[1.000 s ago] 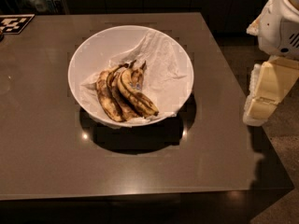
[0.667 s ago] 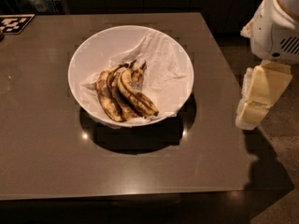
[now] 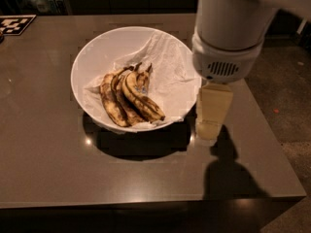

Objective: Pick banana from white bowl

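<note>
A bunch of brown-spotted, overripe bananas (image 3: pixel 129 97) lies in the white bowl (image 3: pixel 97 50), on a crumpled white paper napkin (image 3: pixel 165 67). The bowl stands on the grey-brown table (image 3: pixel 43 144), near its middle. My gripper (image 3: pixel 212 111) hangs from the white arm (image 3: pixel 232 28) just right of the bowl's right rim, above the table surface, and holds nothing. Its cream-coloured fingers point down, level with the bowl's side.
A black-and-white marker tag (image 3: pixel 15 24) lies at the table's far left corner. The table's right edge (image 3: pixel 272 140) and front edge (image 3: pixel 146 200) are close by. Dark floor lies to the right. Dark clutter stands behind the table.
My arm and gripper have moved left from beyond the table's right edge to right beside the bowl. The bowl and bananas have not moved.
</note>
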You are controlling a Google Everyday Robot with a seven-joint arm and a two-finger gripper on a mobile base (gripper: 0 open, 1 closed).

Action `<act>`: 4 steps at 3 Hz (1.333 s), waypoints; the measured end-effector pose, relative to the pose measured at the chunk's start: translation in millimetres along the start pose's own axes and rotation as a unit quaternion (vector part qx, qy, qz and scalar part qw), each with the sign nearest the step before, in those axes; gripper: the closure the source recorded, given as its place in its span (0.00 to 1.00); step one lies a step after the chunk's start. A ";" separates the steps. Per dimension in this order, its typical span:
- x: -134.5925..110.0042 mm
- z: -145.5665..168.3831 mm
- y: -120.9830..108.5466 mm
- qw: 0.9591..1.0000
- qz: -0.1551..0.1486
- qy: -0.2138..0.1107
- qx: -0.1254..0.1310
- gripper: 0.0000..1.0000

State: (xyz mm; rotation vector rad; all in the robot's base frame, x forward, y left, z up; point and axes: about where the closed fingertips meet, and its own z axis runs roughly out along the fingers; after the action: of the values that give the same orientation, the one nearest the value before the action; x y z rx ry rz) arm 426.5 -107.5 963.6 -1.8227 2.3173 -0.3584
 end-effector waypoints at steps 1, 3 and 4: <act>-2.1 -8.5 -1.9 1.000 0.004 -0.009 0.013 0.00; -58.8 8.8 -24.9 0.999 0.019 -0.032 -0.033 0.00; -71.8 29.3 -41.6 0.995 0.028 -0.073 -0.069 0.00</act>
State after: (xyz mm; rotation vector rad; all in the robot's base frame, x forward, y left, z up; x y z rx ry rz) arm 490.4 -49.5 946.7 -1.7729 2.3383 -0.0547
